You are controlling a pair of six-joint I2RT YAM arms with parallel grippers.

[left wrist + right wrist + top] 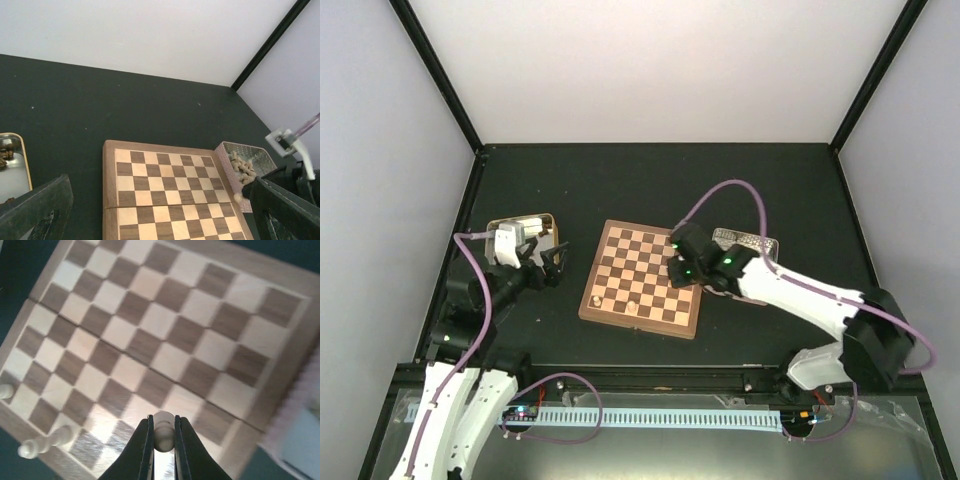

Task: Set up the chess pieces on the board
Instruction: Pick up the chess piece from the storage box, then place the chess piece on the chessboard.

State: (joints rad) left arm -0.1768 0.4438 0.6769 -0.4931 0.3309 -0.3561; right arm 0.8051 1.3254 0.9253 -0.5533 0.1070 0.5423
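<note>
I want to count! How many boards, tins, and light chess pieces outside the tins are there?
The board: 1
Tins: 2, the left tin and the right tin
Light pieces on the board: 2, the corner piece and the tall piece
Light pieces in the right gripper: 1, the held piece
Total: 6

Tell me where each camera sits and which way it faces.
Top external: above and behind the arm bases, looking down at the board; both arms, left gripper and right gripper show.
Left wrist: left of the board, facing across it toward the far right corner; its open fingers show.
Right wrist: above the board, looking down; its fingers pinch a pale piece.
Shared: all three see the board.
</note>
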